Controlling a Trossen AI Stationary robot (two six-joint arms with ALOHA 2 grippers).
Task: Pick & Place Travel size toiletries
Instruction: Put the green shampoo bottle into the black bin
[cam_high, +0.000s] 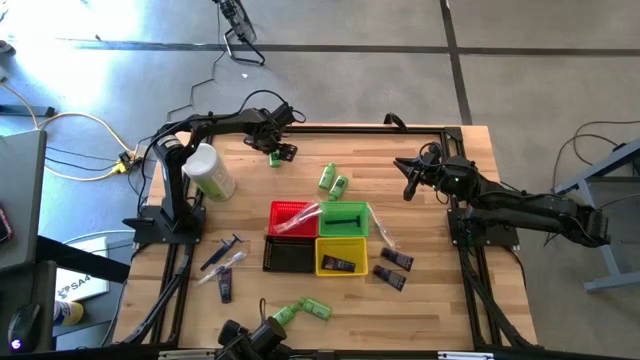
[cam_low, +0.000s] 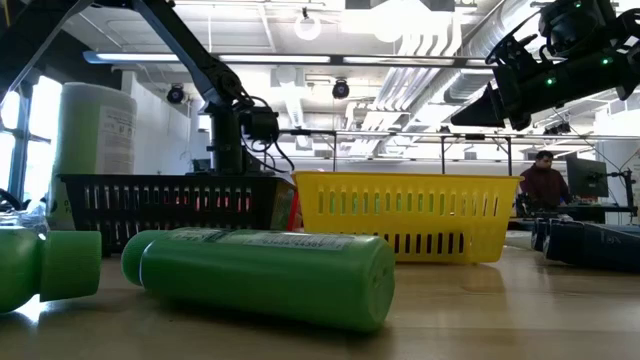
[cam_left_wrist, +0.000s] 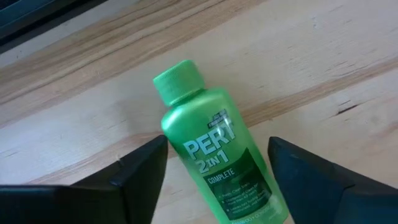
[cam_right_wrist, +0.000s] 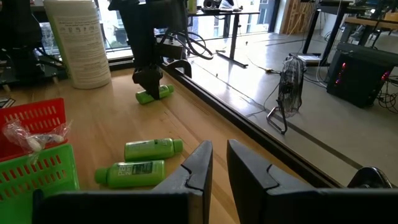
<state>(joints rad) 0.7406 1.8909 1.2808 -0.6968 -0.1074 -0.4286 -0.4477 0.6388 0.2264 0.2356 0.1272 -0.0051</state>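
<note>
The left gripper (cam_high: 277, 152) is spread wide around a green bottle (cam_left_wrist: 214, 158) lying on the table (cam_high: 440, 300) at about eleven o'clock. The right gripper (cam_high: 409, 187), at two o'clock, has its fingers nearly pressed together, holding nothing.

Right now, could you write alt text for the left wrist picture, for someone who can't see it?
A bright green mini bottle lies on the wooden table, between the two dark fingers of the left claw, which stand open on either side without touching it.

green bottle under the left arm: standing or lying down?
Lying down. The green bottle lies on its side on the table, label up, between the open fingers of the left end effector.
</note>
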